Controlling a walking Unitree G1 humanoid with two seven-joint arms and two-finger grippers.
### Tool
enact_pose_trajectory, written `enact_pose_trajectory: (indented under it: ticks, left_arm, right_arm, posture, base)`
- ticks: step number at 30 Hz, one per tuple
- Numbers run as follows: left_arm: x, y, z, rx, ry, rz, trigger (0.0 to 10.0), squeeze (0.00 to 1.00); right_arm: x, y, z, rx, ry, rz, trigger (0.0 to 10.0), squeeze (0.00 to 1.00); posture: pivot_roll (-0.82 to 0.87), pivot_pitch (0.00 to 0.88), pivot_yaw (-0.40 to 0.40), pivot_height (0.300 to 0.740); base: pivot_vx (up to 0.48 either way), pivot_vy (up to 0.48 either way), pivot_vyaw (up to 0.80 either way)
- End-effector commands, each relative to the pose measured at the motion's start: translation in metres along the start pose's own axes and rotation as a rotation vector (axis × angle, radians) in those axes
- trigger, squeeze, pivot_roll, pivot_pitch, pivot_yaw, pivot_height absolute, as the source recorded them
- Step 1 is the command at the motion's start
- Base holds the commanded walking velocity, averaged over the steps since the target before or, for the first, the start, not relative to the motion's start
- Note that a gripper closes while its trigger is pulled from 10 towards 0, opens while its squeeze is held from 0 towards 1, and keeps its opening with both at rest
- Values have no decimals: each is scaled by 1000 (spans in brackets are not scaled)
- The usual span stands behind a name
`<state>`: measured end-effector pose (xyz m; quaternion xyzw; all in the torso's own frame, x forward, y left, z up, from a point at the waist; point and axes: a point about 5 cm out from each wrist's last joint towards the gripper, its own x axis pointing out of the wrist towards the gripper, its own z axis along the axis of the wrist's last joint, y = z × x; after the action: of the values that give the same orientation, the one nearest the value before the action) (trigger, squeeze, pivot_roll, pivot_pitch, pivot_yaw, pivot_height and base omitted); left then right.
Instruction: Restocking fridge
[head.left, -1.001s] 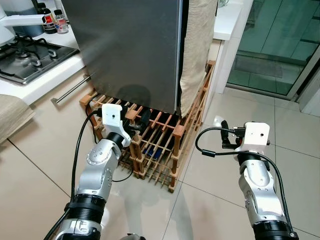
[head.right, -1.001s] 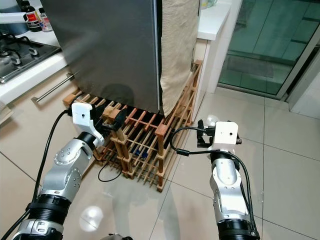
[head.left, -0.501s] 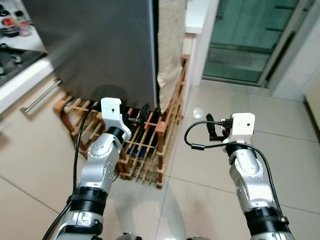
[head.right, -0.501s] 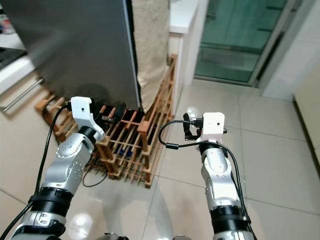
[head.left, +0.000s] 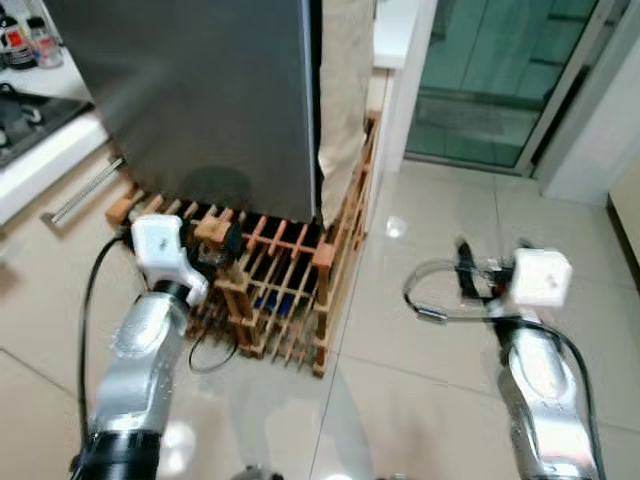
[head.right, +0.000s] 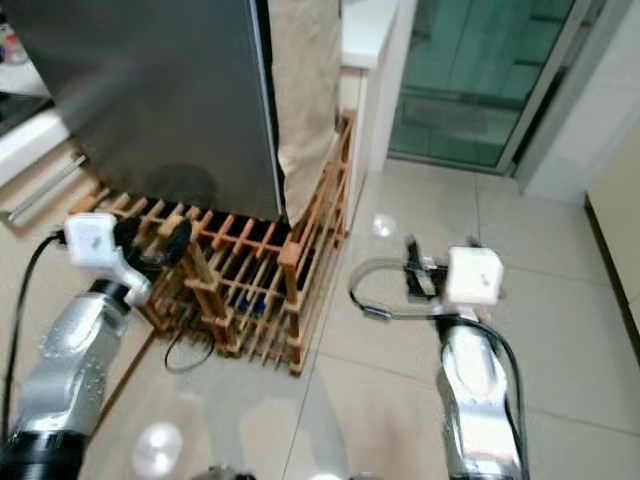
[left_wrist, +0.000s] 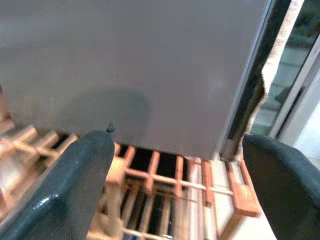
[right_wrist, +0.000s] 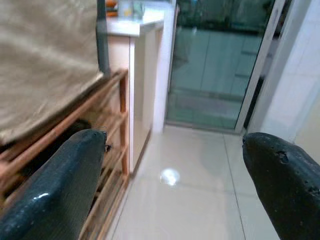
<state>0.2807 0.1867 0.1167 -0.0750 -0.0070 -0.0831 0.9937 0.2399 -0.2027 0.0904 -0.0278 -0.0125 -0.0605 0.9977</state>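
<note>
Silver arms, black fingers (left_wrist: 65, 195), cables.

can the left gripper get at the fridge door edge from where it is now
Probably yes. The left gripper is open and empty above the wooden rack, facing the fridge door. Nothing lies between it and the door's edge, though the rack crowds underneath.
</note>
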Motion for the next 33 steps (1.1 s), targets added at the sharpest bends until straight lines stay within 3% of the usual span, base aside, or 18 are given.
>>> enact_pose_trajectory:
  ticks: [1, 6, 10, 11, 12, 13, 22, 28, 33]
  left_arm:
    - [5, -11, 7, -71, -25, -25, 10000, 1000]
    - [10, -27, 6, -144, -13, -90, 10000, 1000]
    - [13, -30, 11, -21, -17, -105, 10000, 1000]
    - [13, -30, 12, -6, -18, -104, 10000, 0]
    - [13, -30, 12, -6, -18, -104, 10000, 0]
    - [17, -30, 12, 12, -8, -103, 10000, 0]
    - [30, -26, 12, 20, 0, -15, 10000, 0]
    - [33, -37, 18, -24, -33, -71, 10000, 0]
    - [36, -39, 22, -31, -47, -63, 10000, 0]
  right_arm:
    - [2, 7, 15, -2, -55, 20, 10000, 1000]
    - [10, 9, 16, -11, -54, 15, 10000, 1000]
    - [19, 11, 20, -35, -47, 39, 10000, 1000]
    - [20, 12, 21, -29, -49, 46, 10000, 1000]
    - [20, 12, 21, -29, -49, 46, 10000, 1000]
    - [27, 10, 20, -52, -24, 30, 10000, 0]
    - [35, 17, 23, -51, -36, 45, 10000, 0]
    - [36, 20, 22, -43, -34, 46, 10000, 0]
    - [37, 23, 24, -38, -49, 54, 10000, 0]
  posture:
    - [-86, 0, 35, 740]
    - [-91, 0, 36, 740]
    - [-97, 0, 48, 740]
    - [-98, 0, 51, 740]
    - [-98, 0, 51, 740]
    - [-99, 0, 54, 740]
    - [-108, 0, 67, 740]
    - [-113, 0, 76, 740]
    - [-119, 0, 87, 740]
  base:
    - [0, 0, 0]
    - [0, 0, 0]
    - [0, 0, 0]
    - [0, 0, 0]
    - [0, 0, 0]
    - [0, -368, -763]
    - [186, -225, -509]
    - [0, 0, 0]
    - [454, 0, 0]
